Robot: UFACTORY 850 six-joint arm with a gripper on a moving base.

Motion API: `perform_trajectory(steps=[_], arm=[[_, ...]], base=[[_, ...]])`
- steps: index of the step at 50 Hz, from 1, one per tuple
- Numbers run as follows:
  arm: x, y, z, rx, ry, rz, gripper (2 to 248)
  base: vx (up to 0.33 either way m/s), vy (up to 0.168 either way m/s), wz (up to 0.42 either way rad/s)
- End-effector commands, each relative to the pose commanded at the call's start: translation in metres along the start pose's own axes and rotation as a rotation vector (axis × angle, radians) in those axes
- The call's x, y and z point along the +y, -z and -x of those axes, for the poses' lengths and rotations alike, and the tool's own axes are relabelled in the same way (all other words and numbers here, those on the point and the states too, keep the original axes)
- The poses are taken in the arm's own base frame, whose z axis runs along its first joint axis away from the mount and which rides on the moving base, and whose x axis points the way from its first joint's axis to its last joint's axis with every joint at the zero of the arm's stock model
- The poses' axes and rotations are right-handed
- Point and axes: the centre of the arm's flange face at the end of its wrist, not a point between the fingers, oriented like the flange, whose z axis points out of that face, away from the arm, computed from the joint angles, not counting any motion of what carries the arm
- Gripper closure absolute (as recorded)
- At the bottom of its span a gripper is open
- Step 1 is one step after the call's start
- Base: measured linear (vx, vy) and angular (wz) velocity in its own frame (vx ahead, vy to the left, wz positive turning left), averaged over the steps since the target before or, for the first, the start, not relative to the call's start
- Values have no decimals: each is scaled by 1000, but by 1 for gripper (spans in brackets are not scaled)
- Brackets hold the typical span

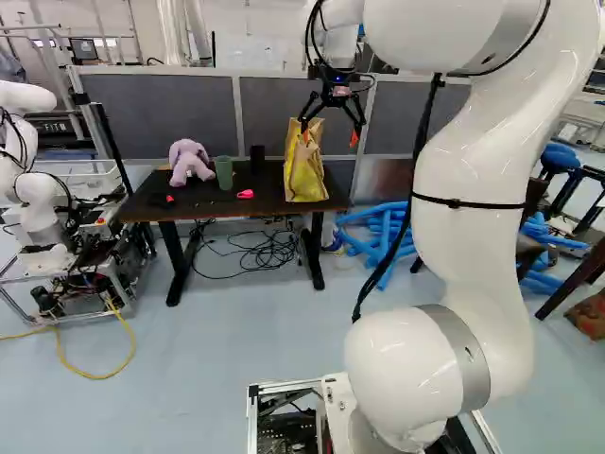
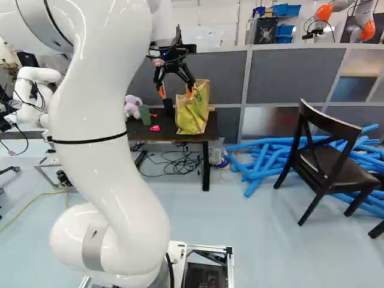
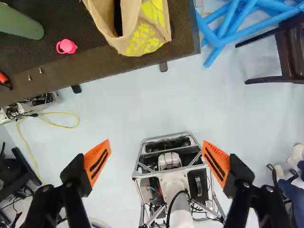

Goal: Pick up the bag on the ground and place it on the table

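I see the gripper (image 3: 156,162) open, with nothing between its fingers. The bag (image 1: 304,175) stands upright on the table (image 3: 102,61), close to the front edge, so I judge the placing is done and only a clean leaving remains.

The main danger, I think, is this edge: if I bring the gripper back against the bag, it can tip over the edge and fall to the floor. Its mouth is open towards the wrist, therefore a finger could enter there or hook the rim, and the bag would be dragged when I go away. A sideways move at low height could also push it into the green cup (image 1: 224,172) or the pink thing (image 3: 66,46). I should rise first.
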Motion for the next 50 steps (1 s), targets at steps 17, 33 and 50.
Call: perform_trajectory(steps=[17, 33, 50], arm=[[0, 0, 0, 0, 0, 0, 3], [0, -1, 0, 2, 1, -1, 3], [0, -6, 2, 20, 4, -5, 3]], base=[[-12, 0, 2], [0, 0, 0], [0, 0, 0]])
